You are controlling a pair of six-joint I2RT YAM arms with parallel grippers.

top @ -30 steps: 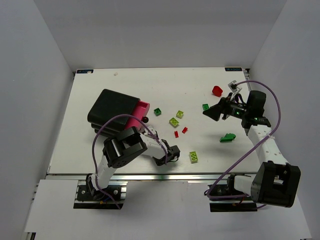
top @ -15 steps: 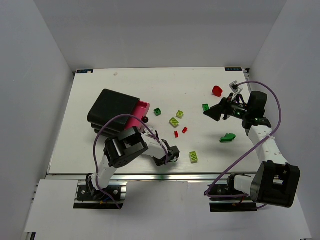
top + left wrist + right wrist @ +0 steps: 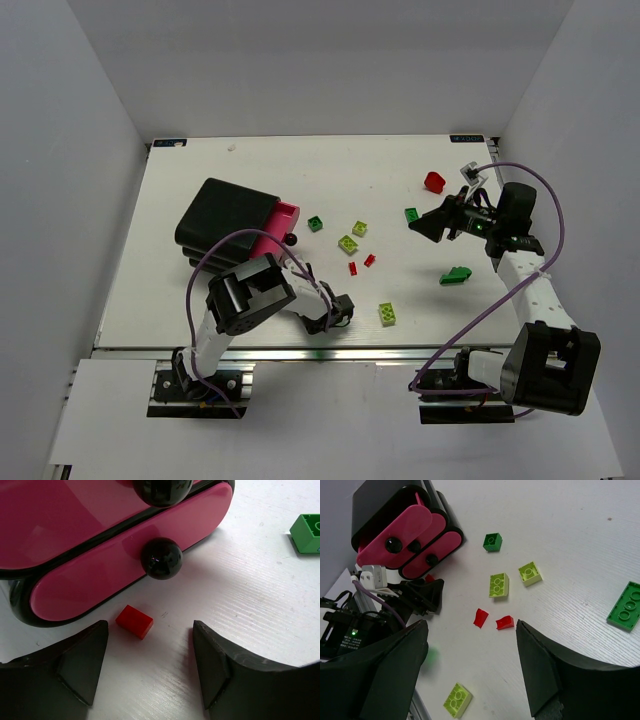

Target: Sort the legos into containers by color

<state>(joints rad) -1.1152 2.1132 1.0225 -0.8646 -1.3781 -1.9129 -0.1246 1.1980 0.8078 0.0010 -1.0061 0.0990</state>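
Progress: we judge the sort barely begun; we see no lego inside a drawer.
Left pincer: released and empty, with a red lego on the counter between its jaws, just before the cabinet's lowest drawer.
Right pincer: released, empty, well right of the cabinet.
Left to do: loose legos lie scattered right of the cabinet.

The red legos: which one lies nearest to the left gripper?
The small red lego lying right before the lowest pink drawer, just ahead of the open left gripper. The other red legos lie far off.
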